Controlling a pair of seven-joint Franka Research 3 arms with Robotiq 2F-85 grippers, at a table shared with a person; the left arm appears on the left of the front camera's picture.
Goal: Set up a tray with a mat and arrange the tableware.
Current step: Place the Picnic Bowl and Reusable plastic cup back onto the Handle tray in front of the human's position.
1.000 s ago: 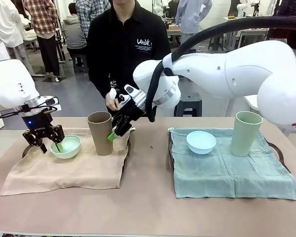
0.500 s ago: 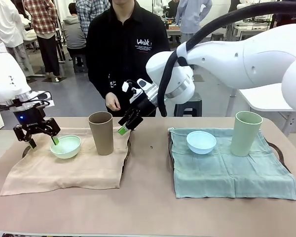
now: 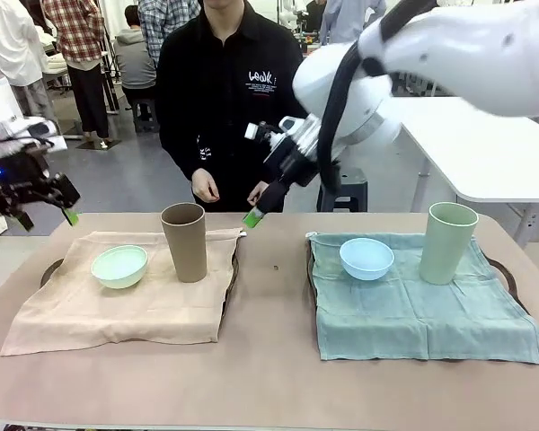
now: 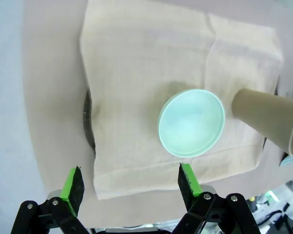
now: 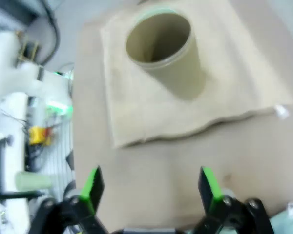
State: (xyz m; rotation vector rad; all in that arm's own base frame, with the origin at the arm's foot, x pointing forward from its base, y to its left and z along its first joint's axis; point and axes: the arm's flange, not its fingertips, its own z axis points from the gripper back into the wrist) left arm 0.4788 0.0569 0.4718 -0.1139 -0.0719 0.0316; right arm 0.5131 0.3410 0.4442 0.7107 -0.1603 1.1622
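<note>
Now both arms hang above the worktop (image 3: 269, 377) with nothing in their grasp. At the far left edge of the front view, the left gripper (image 3: 43, 214) is raised clear of the beige mat (image 3: 117, 310), its fingers spread wide and empty; in the left wrist view the left gripper (image 4: 129, 183) looks down on that mat, and the pale green bowl (image 4: 191, 122) sits right of centre there with the brown cup (image 4: 268, 122) near it at the right edge. Near the upper middle of the front view, the right gripper (image 3: 260, 205) hangs in front of the person (image 3: 229, 90) in black, fingers wide apart and holding nothing; in the right wrist view the right gripper (image 5: 149, 187) is over bare worktop with the brown cup (image 5: 166, 48) upright on the mat in the upper part.

Across the front view, the pale green bowl (image 3: 119, 266) and brown cup (image 3: 184, 241) stand near each other on the beige mat at left. At right, the light blue bowl (image 3: 366, 258) and pale green cup (image 3: 447, 242) stand apart on the blue-green mat (image 3: 422, 314). A dark tray rim (image 3: 508, 274) shows beside it.
</note>
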